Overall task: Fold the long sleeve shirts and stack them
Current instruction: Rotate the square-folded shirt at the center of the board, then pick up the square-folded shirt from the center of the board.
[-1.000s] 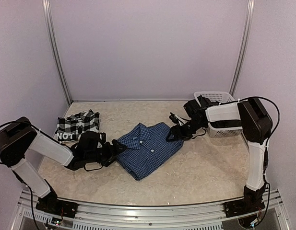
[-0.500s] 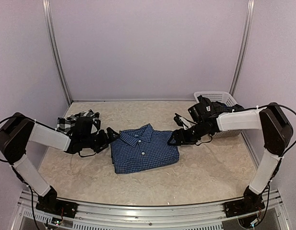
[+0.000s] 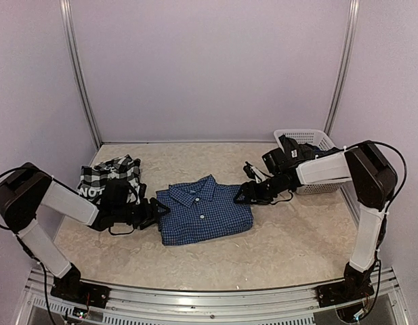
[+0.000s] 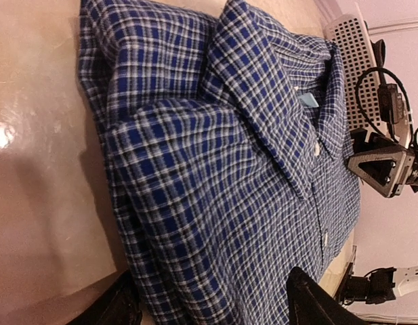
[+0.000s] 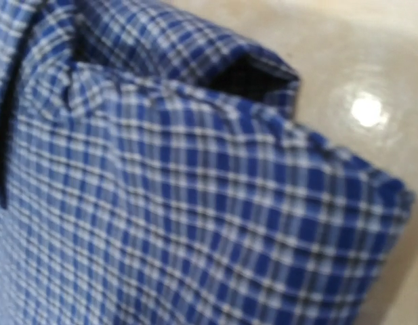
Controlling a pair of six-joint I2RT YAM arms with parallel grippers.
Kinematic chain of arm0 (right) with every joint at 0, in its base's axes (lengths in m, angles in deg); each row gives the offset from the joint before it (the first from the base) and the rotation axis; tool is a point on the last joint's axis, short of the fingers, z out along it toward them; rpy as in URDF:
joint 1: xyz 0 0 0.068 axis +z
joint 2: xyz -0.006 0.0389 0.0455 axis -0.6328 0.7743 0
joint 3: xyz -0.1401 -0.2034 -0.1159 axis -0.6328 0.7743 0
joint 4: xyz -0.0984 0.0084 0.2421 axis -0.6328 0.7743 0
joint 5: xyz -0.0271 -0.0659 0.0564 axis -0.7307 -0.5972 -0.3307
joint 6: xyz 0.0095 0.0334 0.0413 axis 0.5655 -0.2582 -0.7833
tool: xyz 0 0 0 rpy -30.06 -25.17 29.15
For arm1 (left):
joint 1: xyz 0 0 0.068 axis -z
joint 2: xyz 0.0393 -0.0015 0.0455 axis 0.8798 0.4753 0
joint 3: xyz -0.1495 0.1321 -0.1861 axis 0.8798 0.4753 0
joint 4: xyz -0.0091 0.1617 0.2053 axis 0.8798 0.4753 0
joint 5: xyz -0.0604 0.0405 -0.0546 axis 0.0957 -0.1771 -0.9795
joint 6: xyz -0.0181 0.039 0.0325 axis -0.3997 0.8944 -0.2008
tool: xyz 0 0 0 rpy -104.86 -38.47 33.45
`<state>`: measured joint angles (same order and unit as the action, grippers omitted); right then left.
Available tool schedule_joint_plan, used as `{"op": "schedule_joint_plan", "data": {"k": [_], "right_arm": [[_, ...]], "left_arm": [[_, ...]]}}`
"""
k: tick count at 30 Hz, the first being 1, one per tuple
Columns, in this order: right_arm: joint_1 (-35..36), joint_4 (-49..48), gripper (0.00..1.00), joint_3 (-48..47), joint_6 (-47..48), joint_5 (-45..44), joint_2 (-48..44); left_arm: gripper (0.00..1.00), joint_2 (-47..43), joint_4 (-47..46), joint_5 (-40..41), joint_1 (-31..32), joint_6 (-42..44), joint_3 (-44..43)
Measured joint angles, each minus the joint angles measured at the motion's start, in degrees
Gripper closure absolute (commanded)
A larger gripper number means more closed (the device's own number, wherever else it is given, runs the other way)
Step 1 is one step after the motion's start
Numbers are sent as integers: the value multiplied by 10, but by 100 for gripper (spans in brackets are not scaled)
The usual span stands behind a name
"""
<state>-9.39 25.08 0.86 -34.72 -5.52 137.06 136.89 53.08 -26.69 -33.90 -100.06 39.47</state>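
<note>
The blue checked long sleeve shirt (image 3: 203, 215) lies folded, collar to the back, in the middle of the table. My left gripper (image 3: 154, 210) is at its left edge. In the left wrist view its two dark fingers (image 4: 317, 305) stand wide apart with the shirt's folded edge (image 4: 215, 203) between them. My right gripper (image 3: 241, 195) is low at the shirt's right edge. Blurred blue cloth (image 5: 195, 203) fills the right wrist view and hides the fingers. The black-and-white plaid long sleeve shirt (image 3: 108, 177) lies folded at the left, behind my left arm.
A white plastic basket (image 3: 311, 141) stands at the back right, just behind my right arm. Walls with metal posts close the back and both sides. A rail runs along the near edge of the beige table (image 3: 290, 237).
The blue shirt has been turned from lying on a slant to lying square, and slid a little left. Since half a second ago the left jaws have narrowed, and both grippers stay at its edges.
</note>
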Motion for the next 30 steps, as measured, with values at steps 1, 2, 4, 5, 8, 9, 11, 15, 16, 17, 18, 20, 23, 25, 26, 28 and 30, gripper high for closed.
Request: {"op": "schedule_joint_plan", "data": {"k": [1, 2, 4, 5, 8, 9, 11, 15, 16, 17, 18, 20, 23, 25, 26, 28, 30], "right_arm": [[0, -5, 28, 2, -3, 4, 0], [0, -11, 29, 5, -5, 8, 0], [0, -23, 31, 14, -11, 18, 0], [0, -27, 31, 18, -15, 23, 1], [1, -41, 33, 22, -21, 35, 7], [2, -47, 33, 23, -23, 38, 9], [3, -56, 33, 23, -28, 44, 12], [8, -71, 34, 23, -32, 52, 18], [8, -74, 35, 23, -32, 54, 19], [8, -76, 35, 23, -32, 55, 21], [8, -78, 35, 23, -32, 56, 21], [8, -80, 36, 23, -33, 58, 22], [8, -81, 36, 23, -33, 59, 22], [9, -81, 37, 23, -34, 59, 22], [9, -81, 37, 23, -34, 59, 22], [10, -85, 37, 26, -34, 60, 22], [11, -88, 37, 28, -34, 60, 22]], "left_arm": [[35, 8, -17, -5, 1, -5, 3], [35, 17, -36, -11, 1, -9, 5], [37, 34, -71, -20, 1, -16, 10], [37, 46, -95, -27, 1, -21, 12], [40, 82, -164, -46, 0, -36, 15], [42, 95, -188, -53, 0, -40, 16], [48, 122, -235, -67, 0, -50, 17], [61, 165, -308, -86, 0, -70, 20], [64, 171, -316, -88, 0, -74, 21], [66, 174, -321, -89, 0, -76, 21], [67, 176, -323, -89, 0, -77, 22], [72, 176, -315, -87, 2, -75, 21], [80, 174, -293, -81, 8, -67, 12], [88, 172, -271, -76, 13, -59, 1], [94, 171, -261, -74, 14, -56, -3], [100, 168, -236, -71, 15, -45, -17], [100, 160, -211, -71, 15, -33, -30]]}}
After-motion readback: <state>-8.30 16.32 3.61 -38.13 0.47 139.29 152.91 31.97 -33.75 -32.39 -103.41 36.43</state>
